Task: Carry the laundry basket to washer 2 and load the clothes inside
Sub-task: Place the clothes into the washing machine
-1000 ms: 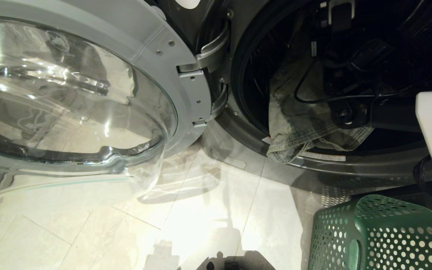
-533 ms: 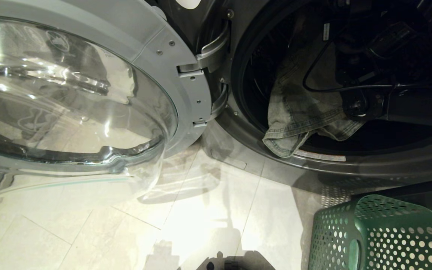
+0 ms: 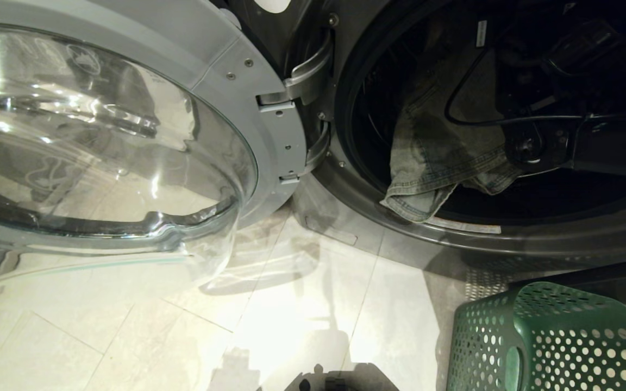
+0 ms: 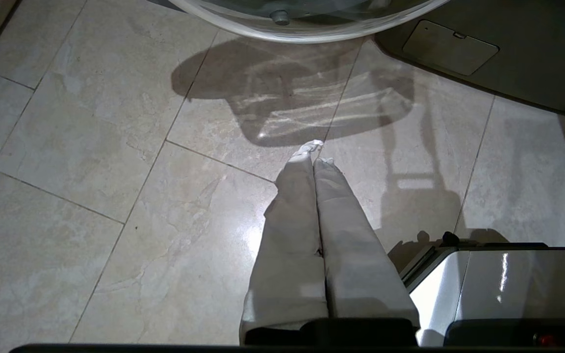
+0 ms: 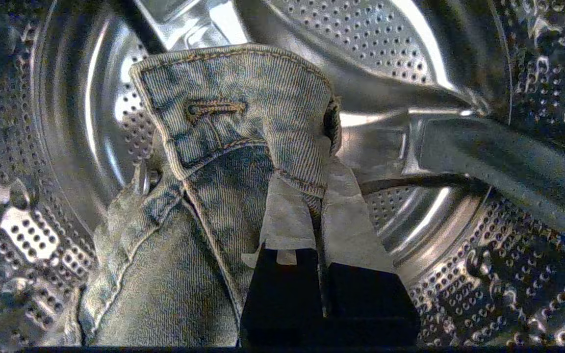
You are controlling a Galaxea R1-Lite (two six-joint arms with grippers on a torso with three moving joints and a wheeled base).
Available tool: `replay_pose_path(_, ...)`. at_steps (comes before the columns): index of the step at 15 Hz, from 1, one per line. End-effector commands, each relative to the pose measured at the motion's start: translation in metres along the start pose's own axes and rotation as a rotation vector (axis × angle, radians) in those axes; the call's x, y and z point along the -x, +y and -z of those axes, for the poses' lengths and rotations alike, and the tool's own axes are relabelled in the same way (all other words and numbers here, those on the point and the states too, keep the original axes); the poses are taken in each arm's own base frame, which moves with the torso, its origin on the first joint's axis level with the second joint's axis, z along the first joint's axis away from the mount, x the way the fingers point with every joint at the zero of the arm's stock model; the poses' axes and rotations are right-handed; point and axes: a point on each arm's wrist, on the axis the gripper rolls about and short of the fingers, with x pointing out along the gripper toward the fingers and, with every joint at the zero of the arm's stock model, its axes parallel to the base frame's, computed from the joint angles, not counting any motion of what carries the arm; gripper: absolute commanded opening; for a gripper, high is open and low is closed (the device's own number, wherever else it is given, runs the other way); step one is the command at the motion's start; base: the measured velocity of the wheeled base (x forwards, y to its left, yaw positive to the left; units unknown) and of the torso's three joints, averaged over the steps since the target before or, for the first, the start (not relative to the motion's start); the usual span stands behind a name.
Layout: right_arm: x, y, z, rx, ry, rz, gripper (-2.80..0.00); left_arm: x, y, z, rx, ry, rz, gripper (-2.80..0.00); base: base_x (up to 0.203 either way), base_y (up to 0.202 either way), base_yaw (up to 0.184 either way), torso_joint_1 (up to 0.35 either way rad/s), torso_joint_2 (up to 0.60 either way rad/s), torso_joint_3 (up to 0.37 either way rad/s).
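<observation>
Washer (image 3: 345, 179) door (image 3: 128, 136) stands open. Right gripper (image 5: 318, 184) reaches inside the drum (image 5: 459, 235), jaws clamped on a denim waistband. Clothes (image 3: 438, 157) drape from the drum over the door seal. Basket (image 3: 552, 342) sits on the floor (image 3: 291, 326) beside the washer, contents not visible. Left gripper (image 4: 314, 157) hangs over the floor, jaws pressed together, empty.

Floor (image 3: 302, 304): large pale beige stone-look tiles with thin dark grout lines (image 4: 140, 189), glossy. Strong overhead light leaves a bright glare patch (image 3: 286, 326) at centre. Hard-edged shadows (image 4: 292, 93) lie across the tiles. Floor darkens toward the edges. No walls or windows in view
</observation>
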Motion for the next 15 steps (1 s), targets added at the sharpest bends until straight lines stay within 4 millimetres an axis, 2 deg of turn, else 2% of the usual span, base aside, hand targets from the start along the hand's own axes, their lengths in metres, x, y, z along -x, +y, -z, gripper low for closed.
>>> replay_pose_path(1,0.001,0.002,0.002,0.003,0.003,0.0,-2.8,0.0,0.0,0.0,0.0,0.001,-0.001,-2.8,0.0,0.0,0.0,0.0,0.0,0.0)
replay_pose_path(7,0.004,0.015,0.023,0.027,0.032,-0.024,-2.8,0.0,0.0,0.001,0.0,0.002,0.0,-2.8,0.0,0.0,0.0,0.0,0.0,0.0)
replay_pose_path(11,0.004,0.017,0.026,0.039,0.067,-0.052,-2.8,0.0,0.0,0.0,0.0,0.001,0.001,-2.8,0.0,0.0,0.0,0.0,0.0,0.0)
replay_pose_path(12,0.004,0.018,0.026,0.041,0.075,-0.06,-2.34,0.0,0.0,0.001,0.0,0.002,0.0,-2.8,0.0,0.0,0.0,0.0,0.0,0.0)
replay_pose_path(13,0.004,0.018,0.027,0.041,0.075,-0.067,0.0,0.0,0.0,0.001,0.0,0.002,-0.001,-2.8,0.0,0.0,0.0,0.0,0.0,0.0)
replay_pose_path(15,0.006,0.02,0.029,0.054,0.084,-0.098,0.0,0.0,0.0,0.0,0.0,0.002,0.0,-2.8,0.0,0.0,0.0,0.0,0.0,0.0)
